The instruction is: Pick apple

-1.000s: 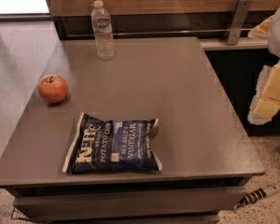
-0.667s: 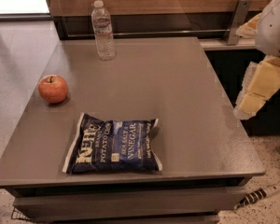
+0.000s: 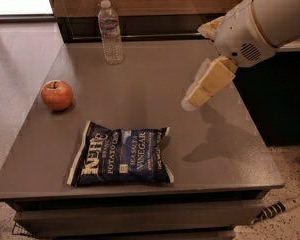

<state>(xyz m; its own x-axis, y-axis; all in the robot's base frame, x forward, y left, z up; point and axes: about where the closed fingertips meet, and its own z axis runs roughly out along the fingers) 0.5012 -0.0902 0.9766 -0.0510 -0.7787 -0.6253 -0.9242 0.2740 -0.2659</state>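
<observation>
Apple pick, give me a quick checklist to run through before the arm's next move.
1. Apple in view, on the table near its left edge: ok.
2. Apple free of neighbours: ok, chip bag and water bottle lie apart from it.
3. Gripper at the apple: not ok, it hangs over the table's right side.
4. Line from gripper to apple unobstructed: ok.

ITEM: apple (image 3: 56, 94) | LOOK: small, round, red-orange, short dark stem | POSE: upright, stem up | POSITION: resting on table (image 3: 155, 69), near its left edge | GRIPPER: gripper (image 3: 192, 100) over table's right half, well apart from apple
</observation>
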